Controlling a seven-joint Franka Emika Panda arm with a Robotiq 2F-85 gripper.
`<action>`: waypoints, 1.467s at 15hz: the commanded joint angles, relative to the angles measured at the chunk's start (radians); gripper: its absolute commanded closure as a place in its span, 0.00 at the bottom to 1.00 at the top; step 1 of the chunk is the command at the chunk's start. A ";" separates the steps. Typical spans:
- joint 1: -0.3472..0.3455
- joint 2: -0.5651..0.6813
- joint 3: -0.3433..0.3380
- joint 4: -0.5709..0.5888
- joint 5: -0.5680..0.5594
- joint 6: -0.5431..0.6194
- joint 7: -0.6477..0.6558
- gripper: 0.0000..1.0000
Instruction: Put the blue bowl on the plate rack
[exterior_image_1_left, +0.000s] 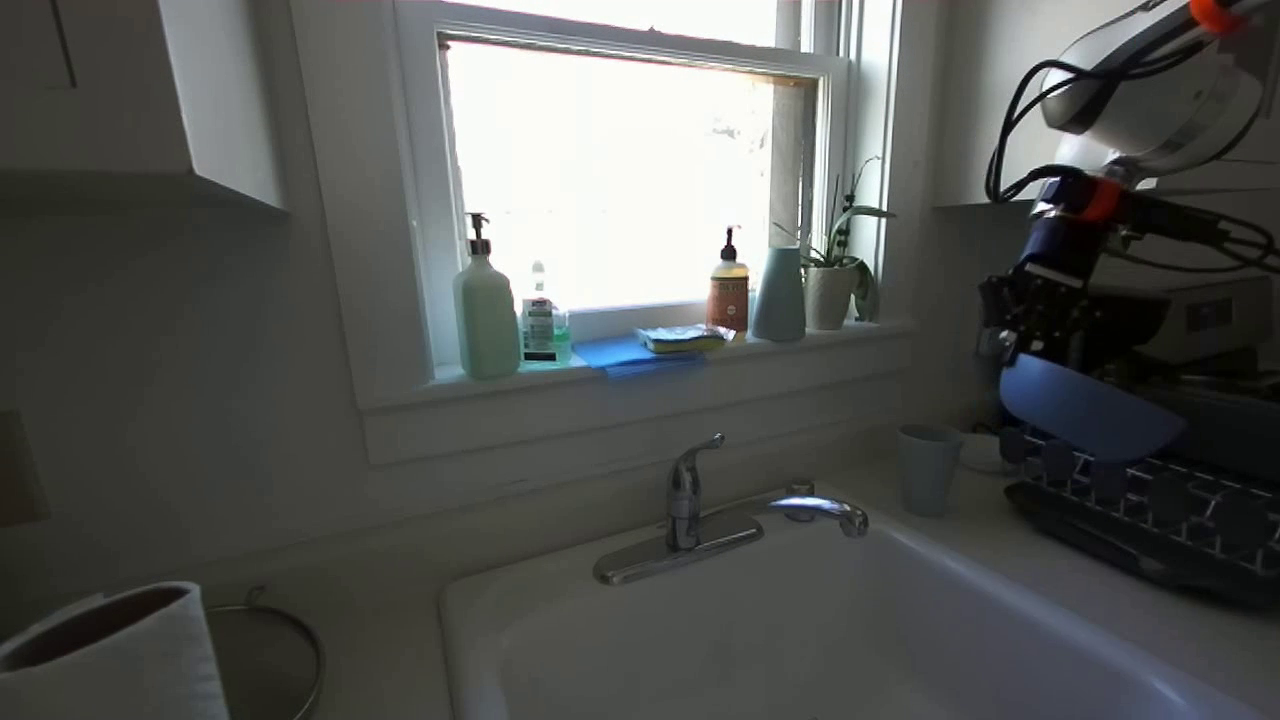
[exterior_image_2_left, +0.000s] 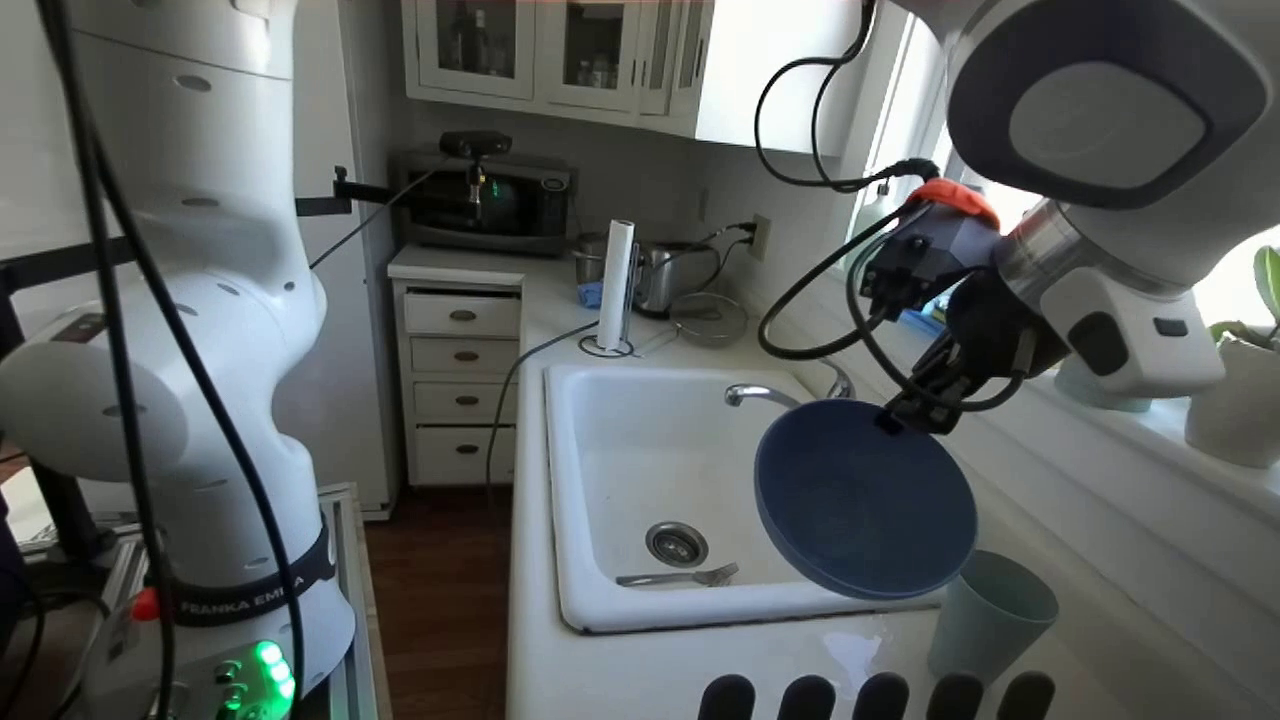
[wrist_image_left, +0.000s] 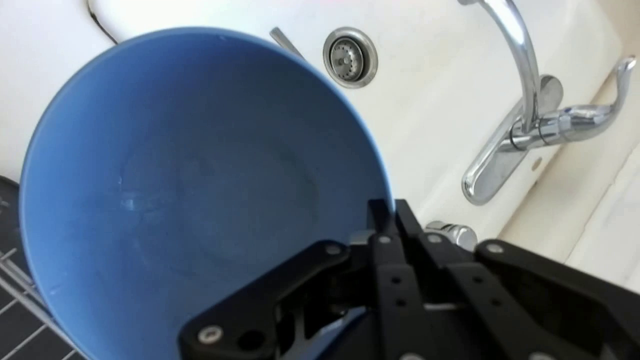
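The blue bowl (exterior_image_1_left: 1090, 408) hangs tilted in the air in both exterior views; it also shows here (exterior_image_2_left: 865, 500) with its inside facing the camera. It fills much of the wrist view (wrist_image_left: 200, 165). My gripper (wrist_image_left: 392, 212) is shut on the bowl's rim, one finger inside and one outside; the gripper also shows in both exterior views (exterior_image_1_left: 1015, 350) (exterior_image_2_left: 893, 418). The plate rack (exterior_image_1_left: 1190, 505) stands on the counter below the bowl in an exterior view. Part of its bars (wrist_image_left: 22, 300) shows at the wrist view's lower left, partly hidden by the bowl.
A grey-blue cup (exterior_image_2_left: 995, 615) stands on the counter beside the sink (exterior_image_2_left: 580, 500), close below the bowl. The faucet (exterior_image_1_left: 690, 520) rises at the sink's back. Bottles (exterior_image_1_left: 487, 315) and a plant pot (exterior_image_1_left: 830, 297) line the sill. A fork (exterior_image_2_left: 685, 577) lies in the sink.
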 joint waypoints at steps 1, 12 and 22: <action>-0.026 -0.120 -0.048 -0.125 0.041 0.116 0.027 0.99; -0.051 -0.278 -0.108 -0.396 0.141 0.557 0.034 0.99; -0.028 -0.360 -0.150 -0.560 0.398 0.874 -0.186 0.99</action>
